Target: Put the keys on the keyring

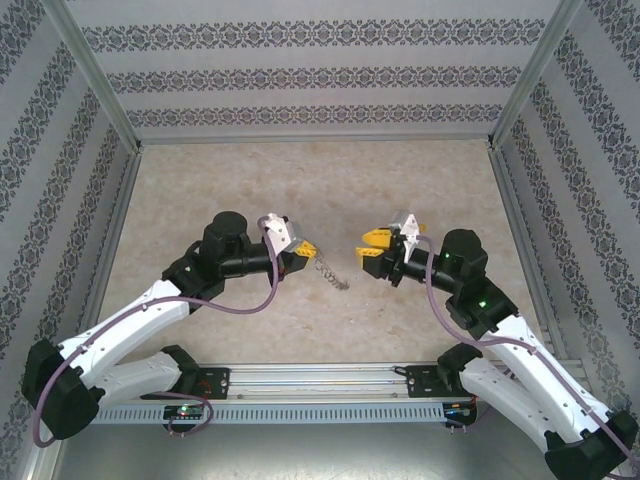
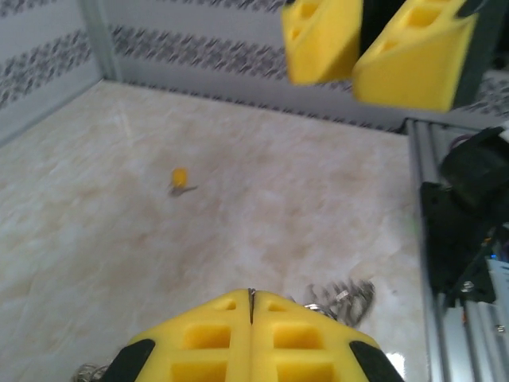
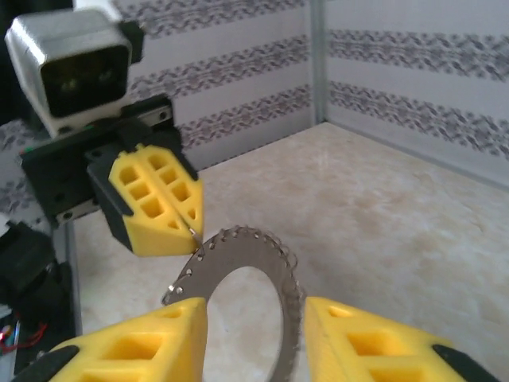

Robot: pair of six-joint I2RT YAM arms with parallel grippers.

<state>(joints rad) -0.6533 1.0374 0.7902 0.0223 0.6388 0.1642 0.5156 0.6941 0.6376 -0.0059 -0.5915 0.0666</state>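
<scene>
— Pinching anything, the left tool (image 3: 189, 229)?
— Yes, pressed together on the keyring (image 3: 238, 248) rim. The ring hangs in front of the 2 spread fingers of the right tool (image 3: 254, 318), above the counter (image 3: 398, 207); whether they touch it, I cannot tell.

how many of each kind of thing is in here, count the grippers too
grippers: 2 (left gripper, right gripper)
keyring: 1
key: 1 (small, yellow head, too blurry to be sure it is a key)
total: 4
</scene>
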